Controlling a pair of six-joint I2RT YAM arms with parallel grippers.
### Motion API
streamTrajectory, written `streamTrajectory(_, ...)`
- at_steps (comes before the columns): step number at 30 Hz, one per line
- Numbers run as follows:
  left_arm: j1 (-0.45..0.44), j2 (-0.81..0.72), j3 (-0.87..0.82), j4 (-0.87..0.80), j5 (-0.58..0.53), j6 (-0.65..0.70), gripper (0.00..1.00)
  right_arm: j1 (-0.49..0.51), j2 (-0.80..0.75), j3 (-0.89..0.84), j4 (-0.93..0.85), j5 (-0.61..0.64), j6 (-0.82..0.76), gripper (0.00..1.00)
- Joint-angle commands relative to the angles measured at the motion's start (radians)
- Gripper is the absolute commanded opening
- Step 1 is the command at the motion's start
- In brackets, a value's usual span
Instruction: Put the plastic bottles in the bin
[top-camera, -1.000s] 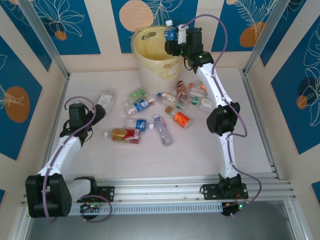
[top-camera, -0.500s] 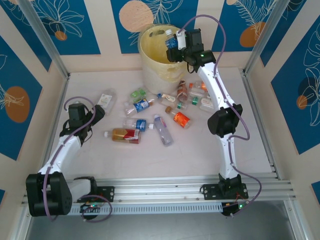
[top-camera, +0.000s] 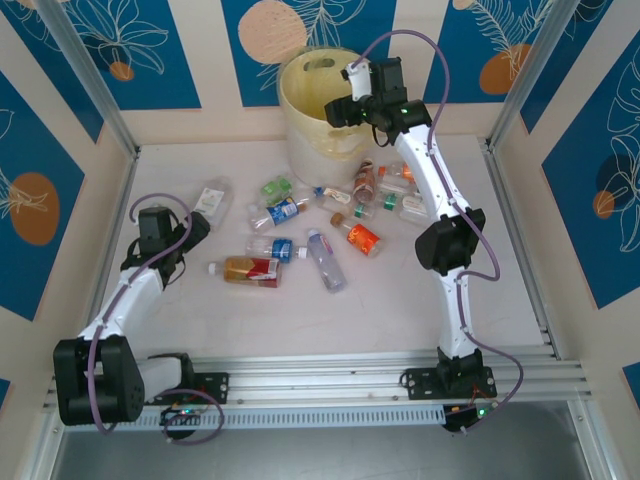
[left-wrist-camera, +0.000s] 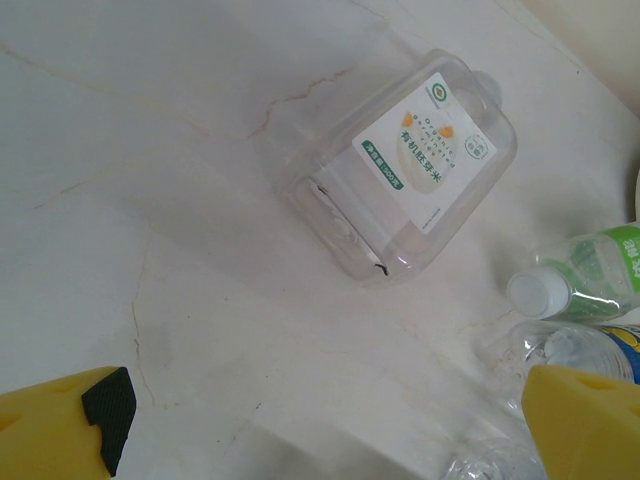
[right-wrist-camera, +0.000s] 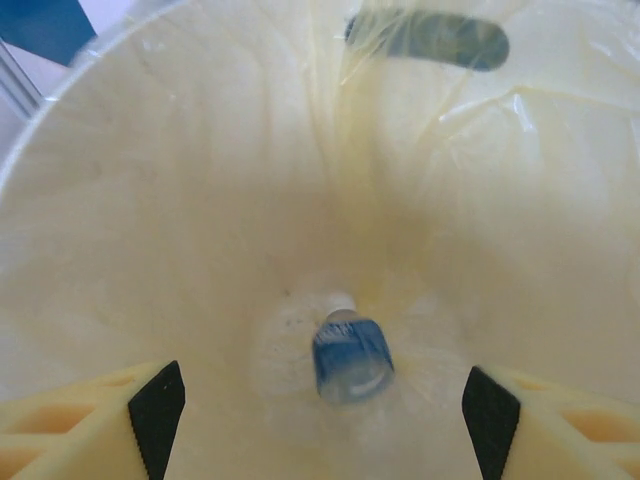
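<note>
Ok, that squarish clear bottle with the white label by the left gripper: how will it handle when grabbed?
Probably very light: the squarish clear bottle looks empty. Its thin walls look dented, so it may buckle when squeezed. Flat sides suggest sliding, not rolling.

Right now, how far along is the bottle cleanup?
Early on. Done: one blue-label bottle lies at the bottom of the bin. In hand: nothing. The right gripper is open over the bin, and the left gripper is open above a clear white-label bottle on the table. Left: roughly a dozen scattered bottles on the table in front of the bin.
</note>
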Motion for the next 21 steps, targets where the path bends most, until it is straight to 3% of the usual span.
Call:
streamTrajectory(1,0.018,0.014,0.023,0.003,-0.004,0.018,1.00,0.009,-0.020,0.021,-0.031,-0.051,0.007,0.76)
streamTrajectory(6,0.021,0.055,0.072,0.012,0.002,0.087,1.00,0.015,-0.074,0.012,0.000,-0.118,0.023,0.78)
streamTrajectory(10,0.021,0.151,0.153,0.024,0.030,0.205,1.00,0.021,-0.178,-0.093,0.086,-0.129,0.058,0.87)
streamTrajectory(15,0.006,0.337,0.330,-0.066,0.050,0.340,1.00,0.020,-0.395,-0.394,0.289,-0.109,0.112,1.00)
streamTrajectory(21,-0.034,0.559,0.592,-0.321,-0.054,0.507,1.00,0.010,-0.688,-0.843,0.548,-0.090,0.185,0.99)
